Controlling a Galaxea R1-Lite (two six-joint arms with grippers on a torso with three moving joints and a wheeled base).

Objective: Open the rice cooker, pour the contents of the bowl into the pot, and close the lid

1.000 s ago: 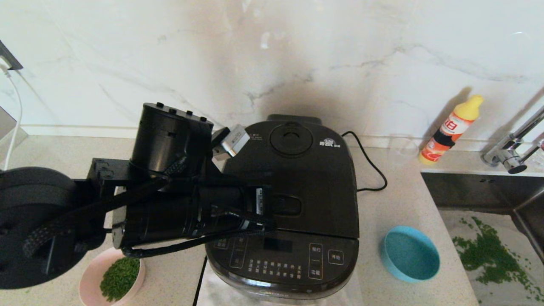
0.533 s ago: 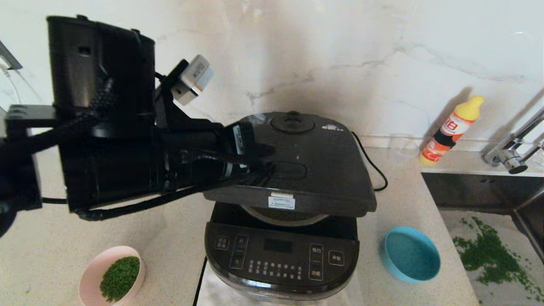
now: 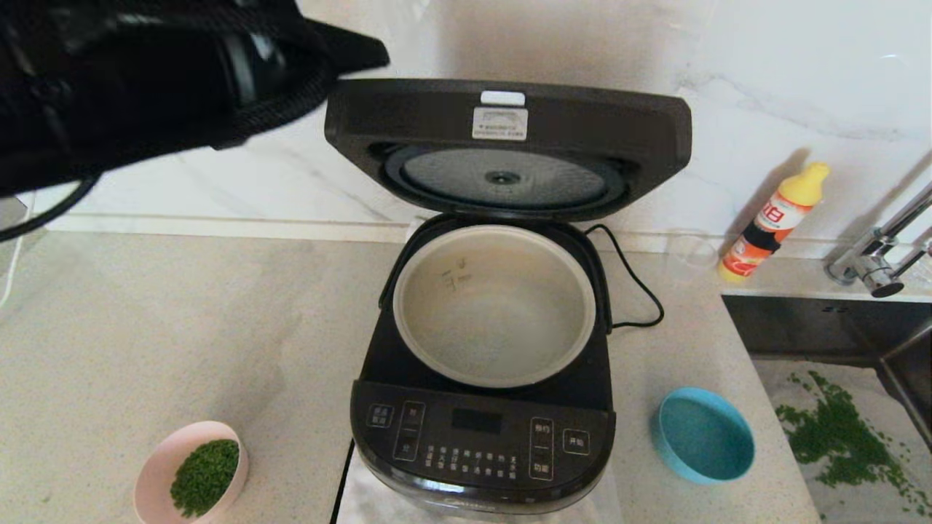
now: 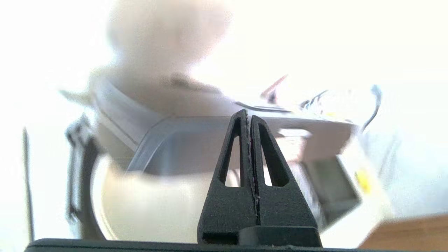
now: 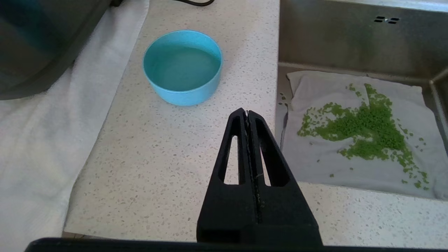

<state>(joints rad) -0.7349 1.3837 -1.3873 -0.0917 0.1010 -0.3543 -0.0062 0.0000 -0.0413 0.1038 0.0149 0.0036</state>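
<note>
The rice cooker (image 3: 484,378), glossy black and rounded-square, stands mid-counter with its lid (image 3: 507,145) swung fully up against the marble wall, the dimpled silver disc of the underside facing forward. Inside, the pot (image 3: 495,306) is round, cream-beige, smooth, with small level marks at about 10 o'clock on its inner wall. From the cooker, the bowl (image 3: 156,473) sits at roughly 8 o'clock near the counter's front edge: small, pale pink, plain-walled, holding a heap of tiny green bits (image 3: 205,477).

The left arm (image 3: 145,80) is raised high at about 10 o'clock from the cooker, a dark bulk with braided cable, clear of the lid. In its wrist view the left gripper (image 4: 249,117) has its two black ribbed fingers pressed together, holding nothing.

The right gripper (image 5: 247,112) hangs over the speckled counter (image 5: 168,147), fingers likewise closed and empty, near a blue bowl (image 5: 182,66) at about 4 o'clock from the cooker. Beyond lies a steel sink (image 5: 350,38) with a cloth (image 5: 315,161) strewn with green bits. An orange bottle (image 3: 772,222) with a yellow cap stands by the wall at 2 o'clock.
</note>
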